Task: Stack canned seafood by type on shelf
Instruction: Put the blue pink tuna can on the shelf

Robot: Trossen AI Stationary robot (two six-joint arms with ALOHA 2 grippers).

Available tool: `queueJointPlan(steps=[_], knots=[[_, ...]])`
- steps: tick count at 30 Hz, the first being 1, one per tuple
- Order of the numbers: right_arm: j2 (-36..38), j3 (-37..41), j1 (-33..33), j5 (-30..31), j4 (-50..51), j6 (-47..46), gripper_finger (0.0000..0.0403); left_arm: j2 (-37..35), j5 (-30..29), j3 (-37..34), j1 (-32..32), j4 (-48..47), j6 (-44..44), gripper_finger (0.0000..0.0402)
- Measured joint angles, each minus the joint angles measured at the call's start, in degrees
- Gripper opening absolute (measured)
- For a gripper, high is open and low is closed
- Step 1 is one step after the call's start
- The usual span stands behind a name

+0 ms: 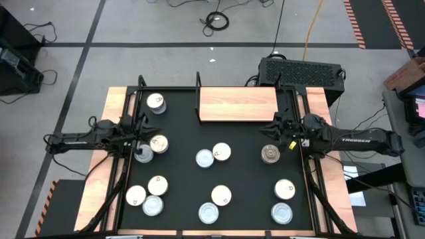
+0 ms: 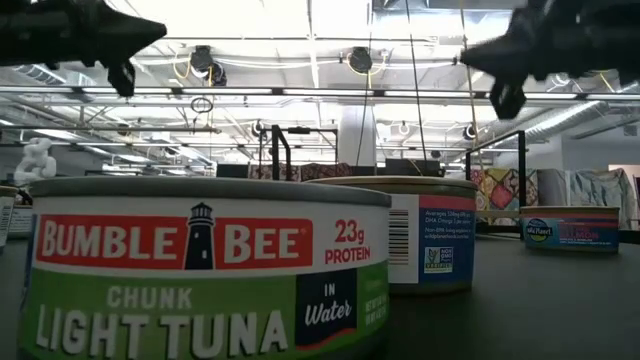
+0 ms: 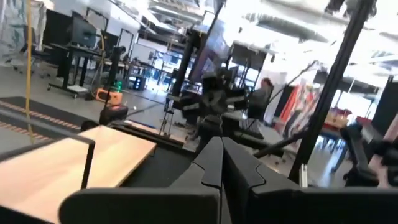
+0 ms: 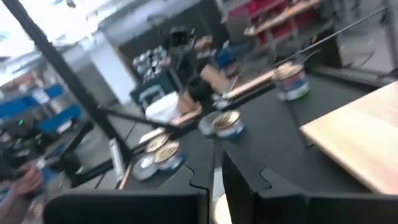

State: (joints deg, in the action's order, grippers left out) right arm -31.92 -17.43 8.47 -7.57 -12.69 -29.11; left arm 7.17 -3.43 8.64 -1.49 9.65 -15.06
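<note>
The shelf (image 1: 238,104), a light-wood board with thin black posts, lies at the far middle of the black mat. Several round tins of canned seafood stand flat on the mat, among them a white-topped tin (image 1: 156,103) at the far left, a gold-topped tin (image 1: 159,143) and a brass-topped tin (image 1: 269,154). My left gripper (image 1: 143,133) hangs shut above the mat's left side, over the gold-topped tin, fingers level (image 3: 219,158). My right gripper (image 1: 274,127) hangs at the right, just beyond the brass-topped tin, with a narrow gap between its fingers (image 4: 215,177). Neither holds anything.
More tins sit mid-mat (image 1: 204,158) (image 1: 222,152) and along the near edge (image 1: 153,206) (image 1: 208,213) (image 1: 281,213). In the low view a green tuna tin (image 2: 200,270) stands close in front. A black box (image 1: 300,72) stands behind the table. Black frame rails (image 1: 123,179) run along both sides.
</note>
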Motion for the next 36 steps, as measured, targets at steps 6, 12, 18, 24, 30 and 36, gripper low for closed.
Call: queueJointPlan(steps=[6, 12, 18, 24, 30, 36], knots=[[-8.5, -15.8, -6.8, 5.5, 28.6, -5.2, 0.0053, 12.7, 4.2, 6.6, 0.3, 0.1, 7.5, 0.0004], [-17.7, -25.4, -12.3, 10.3, 52.2, -14.8, 0.0054, 28.4, 6.2, 15.6, 3.2, 0.2, 23.3, 0.0021], [-25.6, -27.4, -17.6, 7.6, 55.8, -11.5, 0.0055, 40.9, 6.2, 22.1, 6.8, 0.1, 39.3, 0.0100], [-32.5, -29.1, -20.7, 7.4, 56.3, -10.6, 0.0055, 49.2, 5.4, 27.4, 9.8, 0.3, 48.9, 0.0190], [-39.6, -37.7, -23.9, 8.6, 66.4, -10.7, 0.0055, 53.0, 3.0, 30.1, 10.6, 0.6, 51.7, 0.0216], [-47.5, -46.8, -28.7, 14.6, 79.4, -15.3, 0.0054, 53.5, 2.6, 30.1, 10.6, 0.6, 49.3, 0.0216]])
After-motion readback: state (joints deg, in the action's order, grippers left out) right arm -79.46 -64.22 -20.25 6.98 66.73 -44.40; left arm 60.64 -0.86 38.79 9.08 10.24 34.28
